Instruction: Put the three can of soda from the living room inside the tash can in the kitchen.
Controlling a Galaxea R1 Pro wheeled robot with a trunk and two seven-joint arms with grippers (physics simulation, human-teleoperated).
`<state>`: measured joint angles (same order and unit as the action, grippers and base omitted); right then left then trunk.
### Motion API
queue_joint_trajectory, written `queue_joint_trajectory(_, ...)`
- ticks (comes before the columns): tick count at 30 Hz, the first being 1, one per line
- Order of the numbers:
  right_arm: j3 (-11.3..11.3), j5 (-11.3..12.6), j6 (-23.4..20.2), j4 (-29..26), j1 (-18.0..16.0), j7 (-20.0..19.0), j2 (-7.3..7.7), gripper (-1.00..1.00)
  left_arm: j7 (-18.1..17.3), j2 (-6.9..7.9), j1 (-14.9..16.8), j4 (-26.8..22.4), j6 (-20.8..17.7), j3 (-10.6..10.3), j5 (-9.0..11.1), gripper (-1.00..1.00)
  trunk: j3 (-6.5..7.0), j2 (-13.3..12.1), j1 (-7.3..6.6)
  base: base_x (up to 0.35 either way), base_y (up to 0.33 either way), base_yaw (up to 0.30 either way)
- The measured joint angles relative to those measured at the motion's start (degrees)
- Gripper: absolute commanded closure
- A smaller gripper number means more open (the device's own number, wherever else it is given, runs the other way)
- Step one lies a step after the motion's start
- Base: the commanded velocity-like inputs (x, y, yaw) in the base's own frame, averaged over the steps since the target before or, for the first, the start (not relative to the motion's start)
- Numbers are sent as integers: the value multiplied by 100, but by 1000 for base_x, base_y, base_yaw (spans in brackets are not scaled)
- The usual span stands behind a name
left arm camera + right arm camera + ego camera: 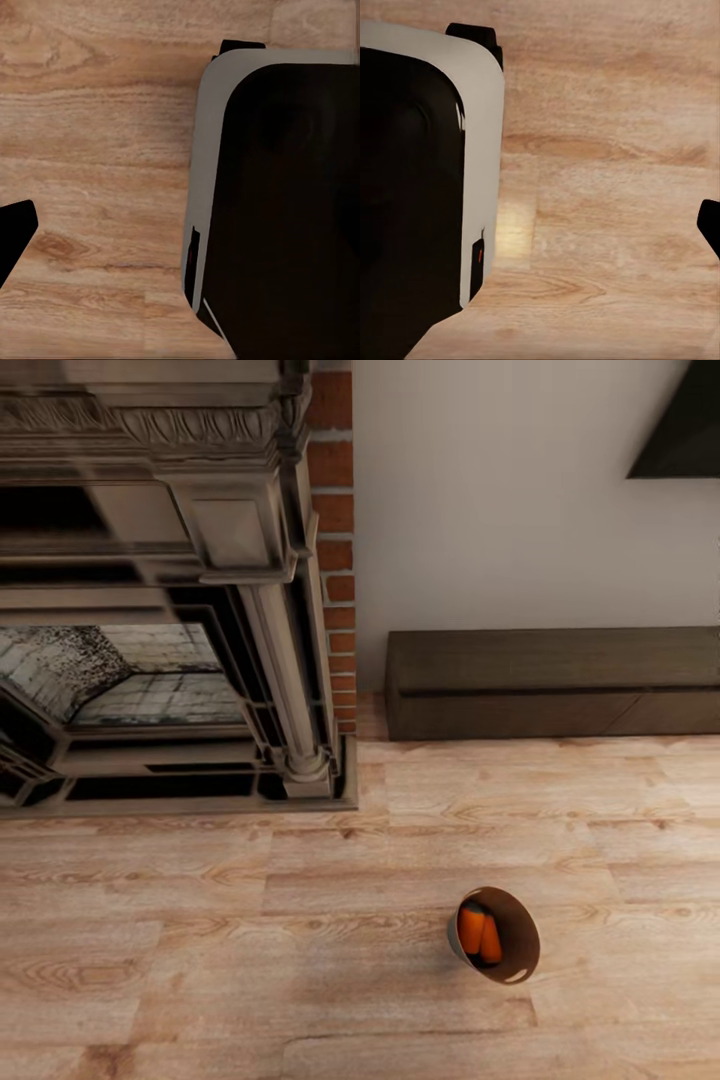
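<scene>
Light wood floor (pixel 250 920) by brick-flanked fireplace (pixel 150 610), tash can (pixel 520 960) holding two orange cans (pixel 479 932), gripper state unclear

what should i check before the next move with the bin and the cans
1. Bin in sight on the wood floor: ok.
2. Two orange cans inside it: ok.
3. Blue can inside: cannot tell, none visible.
4. Bin in the kitchen: not ok, it sits near the fireplace.
5. Floor between robot and bin free of clutter: ok.
6. Grippers ready to grasp: cannot tell.
</scene>
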<state>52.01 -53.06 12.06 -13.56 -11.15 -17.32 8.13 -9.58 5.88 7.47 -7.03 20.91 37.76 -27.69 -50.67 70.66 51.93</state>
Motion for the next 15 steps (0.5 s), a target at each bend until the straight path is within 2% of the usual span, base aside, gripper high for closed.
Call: queue_joint_trajectory(15,10,-32,45,208,-1,138,-13,-100,20,21,-18,127,4,-2,4,-100,405,-602,-329,0,0,0)
